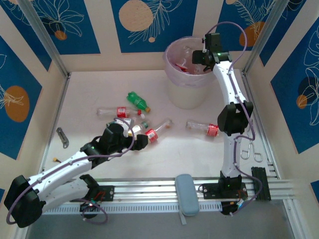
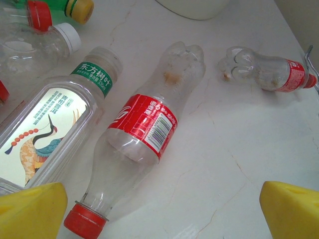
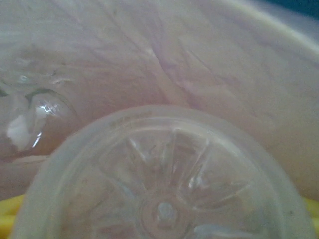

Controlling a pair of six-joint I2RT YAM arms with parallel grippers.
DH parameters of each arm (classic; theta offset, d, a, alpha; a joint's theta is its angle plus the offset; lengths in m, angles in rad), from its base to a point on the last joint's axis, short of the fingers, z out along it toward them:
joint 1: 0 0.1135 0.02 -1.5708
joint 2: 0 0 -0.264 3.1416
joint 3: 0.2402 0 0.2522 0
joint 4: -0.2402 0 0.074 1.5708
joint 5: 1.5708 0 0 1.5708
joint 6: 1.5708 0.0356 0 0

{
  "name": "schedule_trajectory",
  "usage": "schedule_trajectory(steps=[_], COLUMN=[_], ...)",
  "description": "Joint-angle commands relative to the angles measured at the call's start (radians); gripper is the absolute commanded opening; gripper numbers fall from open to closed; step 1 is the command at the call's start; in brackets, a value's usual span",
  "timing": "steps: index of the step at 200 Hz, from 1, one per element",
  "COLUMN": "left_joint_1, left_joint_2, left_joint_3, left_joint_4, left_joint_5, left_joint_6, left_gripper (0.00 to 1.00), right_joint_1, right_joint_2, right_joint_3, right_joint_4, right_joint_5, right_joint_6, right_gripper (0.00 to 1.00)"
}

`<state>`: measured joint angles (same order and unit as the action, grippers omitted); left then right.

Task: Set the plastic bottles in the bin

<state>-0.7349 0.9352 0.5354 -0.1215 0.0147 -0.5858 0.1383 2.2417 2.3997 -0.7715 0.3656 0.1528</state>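
The right end effector [image 1: 204, 56] hangs over the mouth of the round white waste bin lined with a translucent pink-lilac bag [image 1: 185, 94]. A clear plastic bottle [image 3: 164, 189] sits base-on to its wrist camera between the yellow fingers [image 3: 7, 211]. Whether the jaws grip it or have let go, I cannot tell. The drop is best made with the bottle well inside the rim and the jaws spread fully before the arm lifts, so nothing snags the bag or tips out.

The left end effector [image 2: 159, 214] stands wide open and empty, low over the white worktop [image 2: 239, 149]. The red-capped end of a clear red-labelled bottle [image 2: 142, 129] lies below its fingertips, nearer the left one. A sound grasp probably closes across the labelled body rather than the neck. The finger on that side should stay clear of the square clear tea bottle with a green band [image 2: 55, 119], which lies just beside it.

The bin holds at least two clear bottles with red on them [image 1: 182, 63]. The red-labelled bottle looks empty apart from a brownish smear near its base. A second red-labelled bottle farther off [image 2: 271, 72] looks the same. A green bottle with a yellow cap [image 1: 138, 101] and others lie on the worktop, apart from the bin.
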Motion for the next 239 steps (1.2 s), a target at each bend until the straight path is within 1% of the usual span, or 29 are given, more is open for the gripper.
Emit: schedule_trajectory(steps=[1, 20, 50, 72, 113, 141, 161, 186, 200, 208, 217, 231, 239], left_joint_1=[0.014, 0.014, 0.015, 0.014, 0.015, 0.014, 0.015, 0.013, 0.010, 0.005, -0.004, -0.018, -0.026], left_joint_2=[-0.020, -0.018, -0.010, -0.006, 0.031, 0.088, 0.141, 0.224, 0.280, 0.315, 0.356, 0.419, 0.453], left_joint_3=[0.014, 0.015, 0.020, 0.026, 0.068, 0.132, 0.193, 0.270, 0.320, 0.357, 0.399, 0.456, 0.487], left_joint_4=[-0.021, -0.023, -0.024, -0.037, -0.080, -0.146, -0.225, -0.314, -0.358, -0.385, -0.413, -0.444, -0.462], left_joint_5=[0.003, -0.001, 0.004, 0.002, 0.012, 0.029, 0.044, 0.042, 0.045, 0.040, 0.029, 0.018, 0.011], left_joint_6=[-0.011, -0.010, -0.006, 0.003, 0.050, 0.106, 0.163, 0.243, 0.280, 0.301, 0.323, 0.354, 0.370], left_gripper=[0.99, 0.99, 0.99, 0.99, 1.00, 1.00, 1.00, 0.99, 0.89, 0.87, 0.86, 0.84, 0.84], right_joint_1=[0.009, 0.013, 0.021, 0.027, 0.042, 0.055, 0.064, 0.072, 0.072, 0.071, 0.076, 0.087, 0.079], right_joint_2=[0.012, -0.005, -0.006, -0.042, -0.135, -0.227, -0.318, -0.458, -0.551, -0.609, -0.680, -0.787, -0.838], right_joint_3=[-0.013, -0.005, 0.083, 0.105, 0.110, 0.065, -0.014, -0.173, -0.305, -0.393, -0.500, -0.668, -0.743], right_joint_4=[-0.003, -0.001, -0.064, -0.077, -0.110, -0.123, -0.113, -0.099, -0.078, -0.058, -0.028, 0.019, 0.025], right_joint_5=[-0.019, -0.026, -0.021, -0.022, -0.031, -0.019, -0.022, -0.093, -0.157, -0.181, -0.172, -0.097, -0.090], right_joint_6=[0.000, -0.010, -0.028, -0.041, -0.064, -0.077, -0.074, -0.034, -0.004, 0.014, 0.030, 0.050, 0.068], right_gripper=[0.82, 0.86, 0.91, 0.95, 0.97, 0.97, 0.97, 0.97, 0.97, 0.97, 0.97, 0.97, 0.97])
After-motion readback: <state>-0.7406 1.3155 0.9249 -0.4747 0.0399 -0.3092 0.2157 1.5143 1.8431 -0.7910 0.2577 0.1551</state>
